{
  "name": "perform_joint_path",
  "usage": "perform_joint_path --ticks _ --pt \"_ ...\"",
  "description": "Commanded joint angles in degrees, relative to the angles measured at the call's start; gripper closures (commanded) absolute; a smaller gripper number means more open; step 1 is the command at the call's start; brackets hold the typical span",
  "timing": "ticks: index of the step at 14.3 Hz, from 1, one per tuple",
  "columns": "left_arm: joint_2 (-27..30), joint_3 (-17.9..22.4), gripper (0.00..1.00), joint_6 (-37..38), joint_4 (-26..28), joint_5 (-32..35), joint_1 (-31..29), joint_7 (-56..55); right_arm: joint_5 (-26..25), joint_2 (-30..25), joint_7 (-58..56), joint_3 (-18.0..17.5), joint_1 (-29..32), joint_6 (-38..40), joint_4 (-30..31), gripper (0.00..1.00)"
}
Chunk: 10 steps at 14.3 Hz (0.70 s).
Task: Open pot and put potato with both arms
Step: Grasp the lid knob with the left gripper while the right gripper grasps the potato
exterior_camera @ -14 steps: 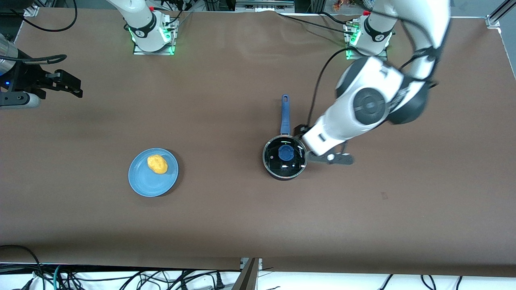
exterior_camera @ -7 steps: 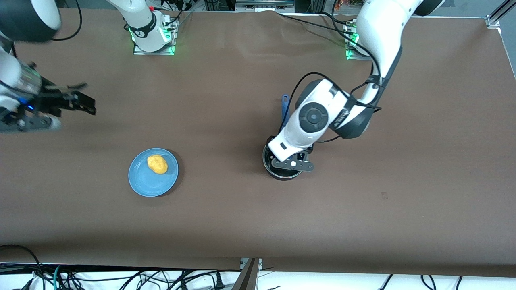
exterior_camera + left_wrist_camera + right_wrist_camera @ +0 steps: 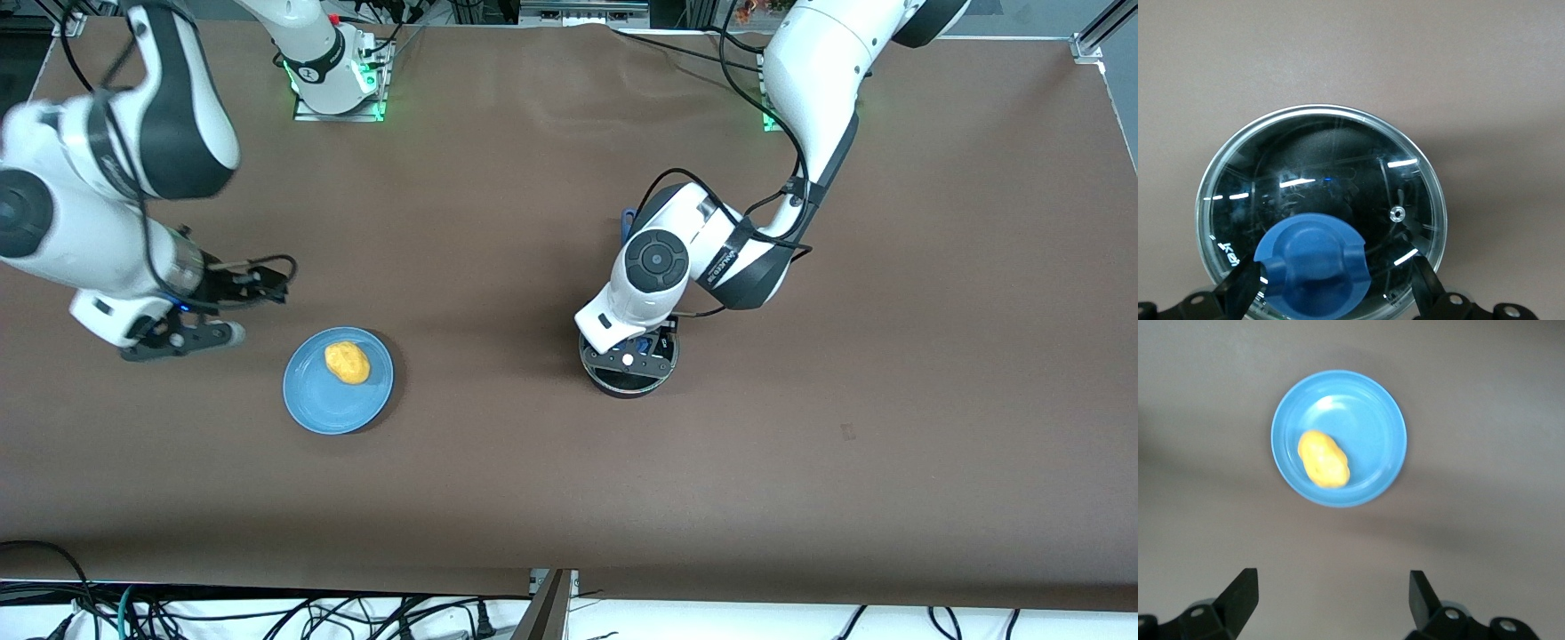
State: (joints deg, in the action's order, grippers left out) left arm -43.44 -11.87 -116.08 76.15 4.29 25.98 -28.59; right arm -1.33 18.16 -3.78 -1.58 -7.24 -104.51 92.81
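Note:
The black pot (image 3: 615, 383) stands mid-table with its glass lid (image 3: 1338, 167) on; my left arm hides most of its blue handle (image 3: 628, 217). My left gripper (image 3: 635, 350) is open over the lid, its fingers (image 3: 1238, 288) on either side of the blue knob (image 3: 1313, 263) with a gap to each. The yellow-orange potato (image 3: 347, 363) lies on the blue plate (image 3: 327, 407) toward the right arm's end. My right gripper (image 3: 253, 286) is open and empty over bare table beside the plate. The right wrist view shows the potato (image 3: 1323, 459) and the plate (image 3: 1385, 433) ahead of the open fingers (image 3: 1239, 592).
The brown table top (image 3: 800, 444) stretches around both things. The arm bases (image 3: 333, 84) stand at the edge farthest from the front camera. Cables (image 3: 267, 613) hang below the table's near edge.
My left gripper moved from beside the pot to over the lid knob. My right arm swung in from the table's end and now hangs close to the plate.

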Motion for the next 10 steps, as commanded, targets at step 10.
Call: perform_joint_path --ticks 10 --pt "8.97 0.27 0.78 11.99 -2.23 0.63 -1.19 -0.24 -0.34 14.62 -10.36 -0.53 -1.55 -27.73 9.83 0.0"
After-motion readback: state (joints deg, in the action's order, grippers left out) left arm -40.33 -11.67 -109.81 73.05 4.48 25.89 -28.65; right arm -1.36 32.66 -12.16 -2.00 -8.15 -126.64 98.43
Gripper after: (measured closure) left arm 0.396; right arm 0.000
